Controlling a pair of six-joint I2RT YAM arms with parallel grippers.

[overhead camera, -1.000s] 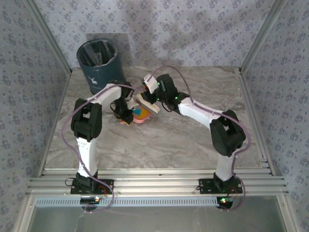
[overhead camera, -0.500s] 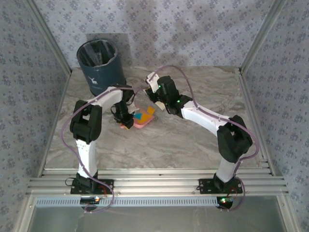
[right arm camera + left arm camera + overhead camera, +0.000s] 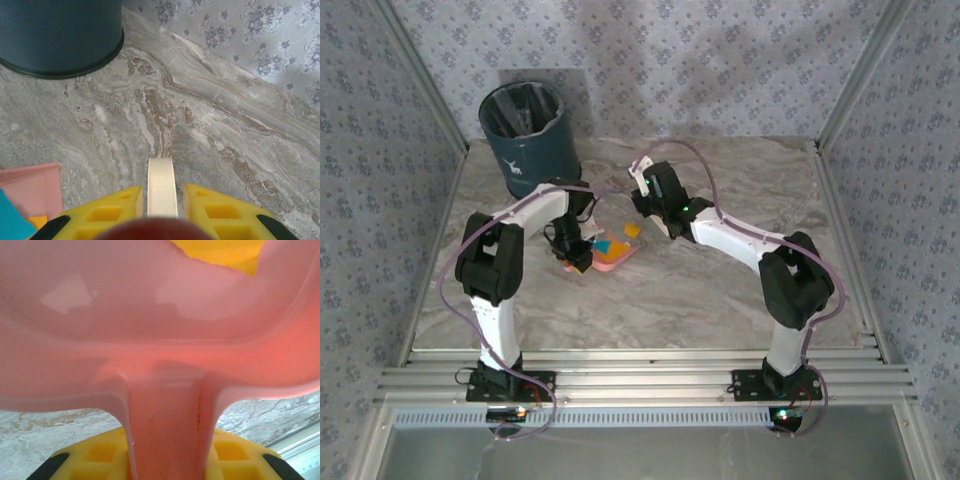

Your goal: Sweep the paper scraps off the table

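The paper scraps [image 3: 604,245] lie gathered in a pink dustpan [image 3: 612,262] left of the middle of the table [image 3: 720,290]. From above, a turquoise bit and an orange bit sit side by side on the pan's floor, and another orange bit lies at the pan's far-right lip; whether that one is in the pan or on the marble I cannot tell. They are too small to say which way each one points. The pan's long axis runs on a diagonal, with the handle toward the near left and the mouth toward the far right. The left gripper [image 3: 578,255] is clamped on that handle. Its wrist view has the pink stem running down between the yellow fingers [image 3: 100,456], with an orange scrap [image 3: 225,252] at the top of the scoop. The right gripper [image 3: 645,175] hangs just beyond the pan and aims toward the far wall; its wrist view shows its yellow fingers [image 3: 107,212] closed on a flat cream handle [image 3: 161,187] that stands upright between them. At the lower left of that view sit the pan's pink corner [image 3: 35,190] and turquoise and orange scraps [image 3: 10,220]. A dark blue bin [image 3: 525,135] stands in the far-left corner of the table, well apart from the pan. It bears a white deer figure — any lettering under it is too small to read.
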